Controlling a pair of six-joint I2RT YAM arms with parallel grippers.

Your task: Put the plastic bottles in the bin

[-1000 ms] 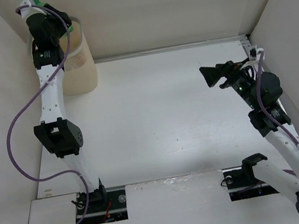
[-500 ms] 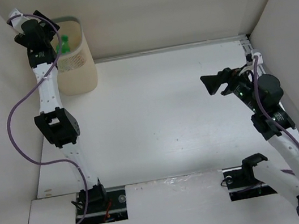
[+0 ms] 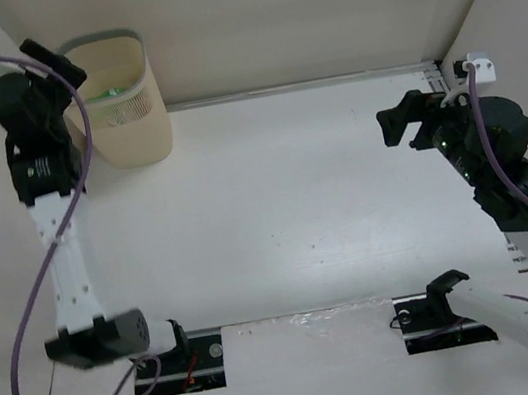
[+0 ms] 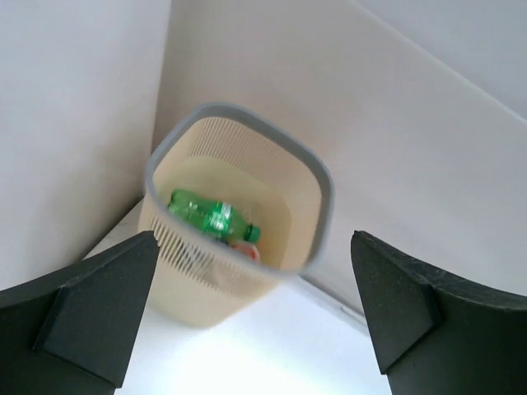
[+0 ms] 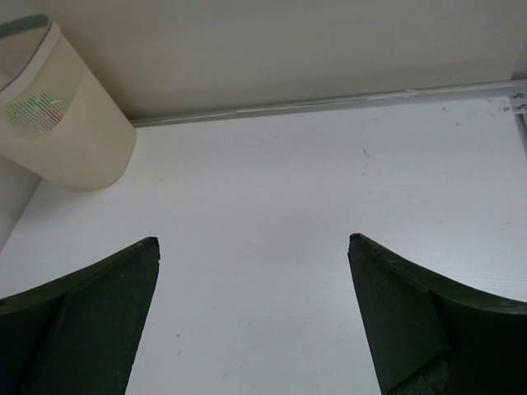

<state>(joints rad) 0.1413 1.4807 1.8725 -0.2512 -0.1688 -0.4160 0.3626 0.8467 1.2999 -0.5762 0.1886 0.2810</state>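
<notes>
Green bottle (image 4: 204,216) mostly covers lower bottles (image 4: 244,250) in bin (image 4: 284,206).

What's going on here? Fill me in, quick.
Plastic bottles are going into the bin in the far left corner of the table. The left gripper hangs above and beside the bin, fingers open and empty. A green bottle lies inside, with something red under it. The right gripper is open and empty over the table. No bottle shows outside the bin.

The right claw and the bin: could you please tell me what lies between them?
Nothing: in the right wrist view, only bare white table runs from the open right claw to the bin at the far left.
</notes>
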